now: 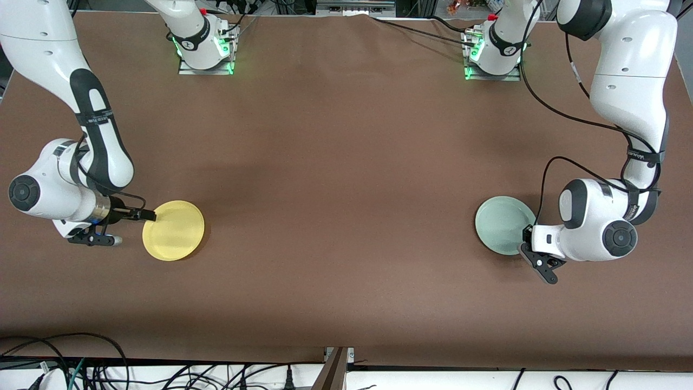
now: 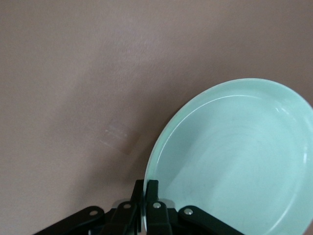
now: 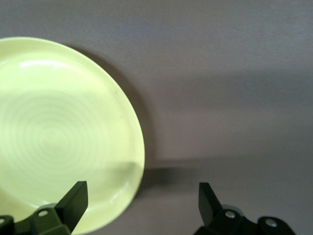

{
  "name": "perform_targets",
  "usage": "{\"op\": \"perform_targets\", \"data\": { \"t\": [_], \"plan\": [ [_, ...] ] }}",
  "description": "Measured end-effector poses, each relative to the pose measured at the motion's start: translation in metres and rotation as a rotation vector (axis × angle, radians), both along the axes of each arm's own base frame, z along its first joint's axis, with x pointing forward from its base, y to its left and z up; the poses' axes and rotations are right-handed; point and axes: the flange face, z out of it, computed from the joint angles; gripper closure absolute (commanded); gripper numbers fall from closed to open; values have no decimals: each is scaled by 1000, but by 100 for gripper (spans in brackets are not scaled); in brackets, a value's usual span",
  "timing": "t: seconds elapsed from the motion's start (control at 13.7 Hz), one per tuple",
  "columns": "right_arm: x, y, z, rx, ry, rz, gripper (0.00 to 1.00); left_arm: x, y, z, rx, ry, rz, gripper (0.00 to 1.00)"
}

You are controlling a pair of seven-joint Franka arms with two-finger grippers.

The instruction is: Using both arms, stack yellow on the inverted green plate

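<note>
The yellow plate [image 1: 173, 230] lies hollow side up on the brown table toward the right arm's end. My right gripper [image 1: 146, 221] is low at its rim and open. In the right wrist view one finger is over the yellow plate [image 3: 54, 137] and the other over bare table, so the rim lies between the right gripper's [image 3: 142, 193] fingers. The pale green plate [image 1: 503, 225] lies hollow side up toward the left arm's end. My left gripper [image 1: 526, 234] is shut on its rim. The left wrist view shows the left gripper's [image 2: 146, 188] fingers pinching the edge of the green plate [image 2: 234, 161].
The two arm bases [image 1: 204, 49] [image 1: 492, 54] stand on the table's edge farthest from the front camera. Loose cables [image 1: 81, 368] and a bracket [image 1: 335, 368] lie below the table's nearest edge. A wide stretch of brown table [image 1: 341, 216] separates the two plates.
</note>
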Motion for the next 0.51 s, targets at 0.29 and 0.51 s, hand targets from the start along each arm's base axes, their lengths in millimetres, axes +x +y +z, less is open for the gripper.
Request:
{"op": "perform_targets", "data": {
  "t": [0.29, 0.51],
  "plan": [
    [2, -2, -19, 13, -33, -8, 0, 2, -70, 71, 119, -42, -144, 100],
    [1, -3, -24, 16, -32, -16, 0, -9, -135, 125, 241, -96, -220, 100]
  ]
}}
